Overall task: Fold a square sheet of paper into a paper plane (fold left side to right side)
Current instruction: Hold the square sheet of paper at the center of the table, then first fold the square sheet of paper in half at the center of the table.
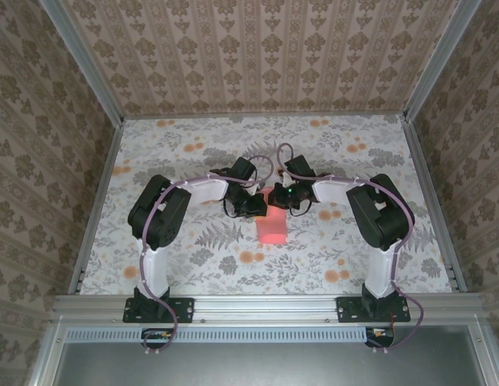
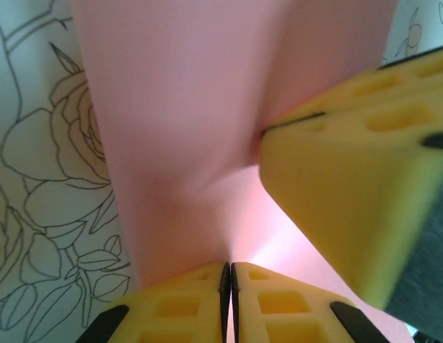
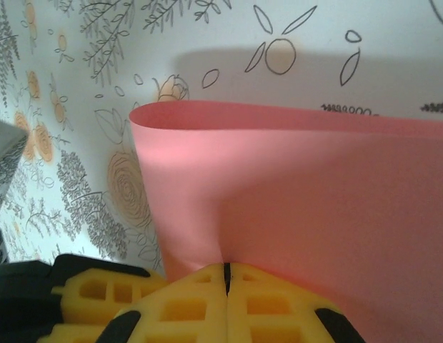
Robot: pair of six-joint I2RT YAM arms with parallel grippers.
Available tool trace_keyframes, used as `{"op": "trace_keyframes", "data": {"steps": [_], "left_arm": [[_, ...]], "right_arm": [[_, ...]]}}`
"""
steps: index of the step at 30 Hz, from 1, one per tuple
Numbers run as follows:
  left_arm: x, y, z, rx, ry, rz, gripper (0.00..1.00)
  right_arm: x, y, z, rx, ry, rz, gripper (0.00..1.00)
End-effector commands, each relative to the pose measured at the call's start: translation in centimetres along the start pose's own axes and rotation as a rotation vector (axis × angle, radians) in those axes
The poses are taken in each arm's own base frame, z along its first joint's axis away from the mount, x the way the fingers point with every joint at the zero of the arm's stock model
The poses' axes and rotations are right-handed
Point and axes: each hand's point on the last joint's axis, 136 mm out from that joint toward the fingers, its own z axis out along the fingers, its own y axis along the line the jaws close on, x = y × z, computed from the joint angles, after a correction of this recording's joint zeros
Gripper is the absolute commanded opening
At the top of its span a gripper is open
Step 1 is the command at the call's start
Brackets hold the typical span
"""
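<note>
The square sheet of paper (image 1: pixel 272 229) is salmon pink and lies mid-table, doubled over on itself. In the right wrist view the paper (image 3: pixel 293 179) curls over in a soft rounded bend along its left edge, with no sharp crease. My left gripper (image 1: pixel 256 205) and right gripper (image 1: pixel 282 195) meet at the sheet's far end. Close up, the left gripper (image 2: pixel 229 270) is shut on the paper's (image 2: pixel 178 114) edge. The right gripper (image 3: pixel 226 270) is likewise shut on the sheet. The two grippers sit side by side, almost touching. A paper plane is out of view.
The floral tablecloth (image 1: pixel 193 241) covers the table, bounded by aluminium rails (image 1: pixel 265 304) and patterned walls. In the left wrist view the right arm's yellow finger (image 2: pixel 350 193) crowds in from the right; the left arm's finger (image 3: pixel 93 293) shows at the right wrist view's lower left.
</note>
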Motion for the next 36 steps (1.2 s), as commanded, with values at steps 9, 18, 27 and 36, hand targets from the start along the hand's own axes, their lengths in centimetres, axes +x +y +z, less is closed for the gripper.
{"op": "trace_keyframes", "data": {"steps": [9, 18, 27, 36], "left_arm": [[2.4, 1.3, 0.8, -0.055, 0.069, -0.029, 0.13], [3.7, 1.3, 0.2, -0.051, 0.080, -0.023, 0.13], [5.4, 1.5, 0.0, -0.045, 0.097, -0.015, 0.13], [7.0, 1.4, -0.2, -0.025, 0.111, 0.004, 0.13]], "right_arm": [[1.7, -2.8, 1.4, 0.115, 0.077, 0.063, 0.04], [2.3, -4.1, 1.6, 0.168, 0.097, 0.084, 0.03], [2.3, -4.6, 1.5, 0.196, 0.097, 0.090, 0.03], [2.2, -4.7, 1.2, 0.204, 0.096, 0.091, 0.03]]}}
